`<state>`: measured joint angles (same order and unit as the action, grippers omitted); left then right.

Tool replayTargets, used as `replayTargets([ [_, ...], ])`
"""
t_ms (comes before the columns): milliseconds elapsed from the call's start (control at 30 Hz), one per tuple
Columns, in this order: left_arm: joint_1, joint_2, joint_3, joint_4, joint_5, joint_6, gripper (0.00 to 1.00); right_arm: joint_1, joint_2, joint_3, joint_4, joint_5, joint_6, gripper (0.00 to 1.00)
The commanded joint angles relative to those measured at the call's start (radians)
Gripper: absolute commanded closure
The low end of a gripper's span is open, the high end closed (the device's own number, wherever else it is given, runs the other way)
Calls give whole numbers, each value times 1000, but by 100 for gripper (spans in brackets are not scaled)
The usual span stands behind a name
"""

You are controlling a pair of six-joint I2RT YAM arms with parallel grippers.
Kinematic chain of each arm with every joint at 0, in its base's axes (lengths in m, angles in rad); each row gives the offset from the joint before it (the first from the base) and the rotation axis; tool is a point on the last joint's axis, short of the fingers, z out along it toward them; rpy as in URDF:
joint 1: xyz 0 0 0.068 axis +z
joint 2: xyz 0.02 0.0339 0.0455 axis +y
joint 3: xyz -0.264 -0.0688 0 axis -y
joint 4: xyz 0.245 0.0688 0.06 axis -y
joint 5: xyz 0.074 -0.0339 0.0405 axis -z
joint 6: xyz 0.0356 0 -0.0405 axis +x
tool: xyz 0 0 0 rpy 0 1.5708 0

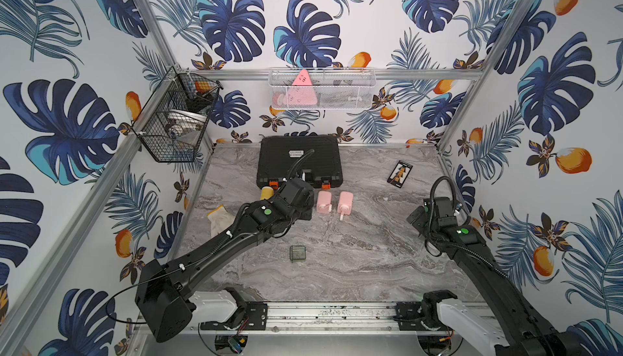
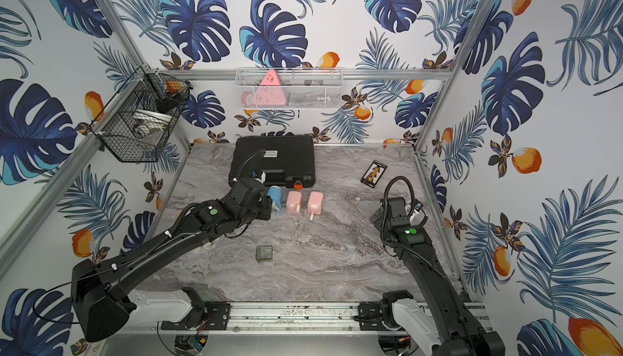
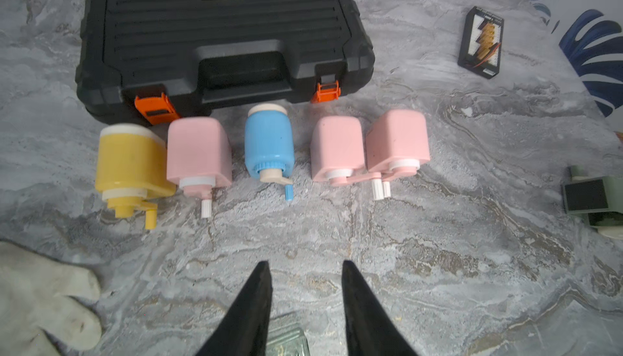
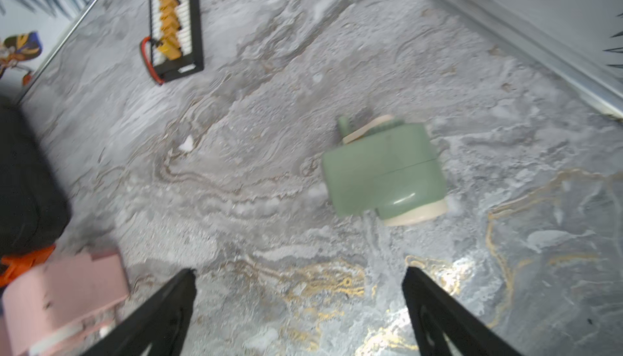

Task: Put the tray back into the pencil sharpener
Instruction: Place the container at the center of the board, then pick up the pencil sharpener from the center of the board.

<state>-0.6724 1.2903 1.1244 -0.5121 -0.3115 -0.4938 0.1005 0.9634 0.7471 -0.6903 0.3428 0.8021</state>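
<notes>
The tray (image 1: 297, 254), a small clear greenish box, lies alone on the marble table in both top views (image 2: 264, 254). The left wrist view shows its corner (image 3: 286, 337) on the table below the base of the fingers, touching neither. My left gripper (image 3: 305, 263) is open and empty, hovering in front of a row of sharpeners. A green pencil sharpener (image 4: 381, 172) lies on its side at the right of the table, with a dark rectangular opening (image 3: 586, 196) showing in the left wrist view. My right gripper (image 4: 300, 271) hangs wide open near it, holding nothing.
A yellow (image 3: 129, 165), a pink (image 3: 199, 150), a blue (image 3: 269, 142) and two more pink sharpeners (image 3: 337, 149) lie in a row before a black case (image 3: 222, 34). A white glove (image 3: 40, 297) lies left, a charger board (image 4: 175, 24) far right. Wire baskets (image 1: 322, 90) hang on the walls.
</notes>
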Motion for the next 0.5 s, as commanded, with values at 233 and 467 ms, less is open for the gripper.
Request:
replayTargets([
  [233, 63, -42, -17, 128, 21, 69, 54, -169, 88, -12, 66, 159, 1, 0],
  [467, 72, -128, -93, 165, 13, 58, 51, -307, 203, -75, 259, 78, -41, 0],
])
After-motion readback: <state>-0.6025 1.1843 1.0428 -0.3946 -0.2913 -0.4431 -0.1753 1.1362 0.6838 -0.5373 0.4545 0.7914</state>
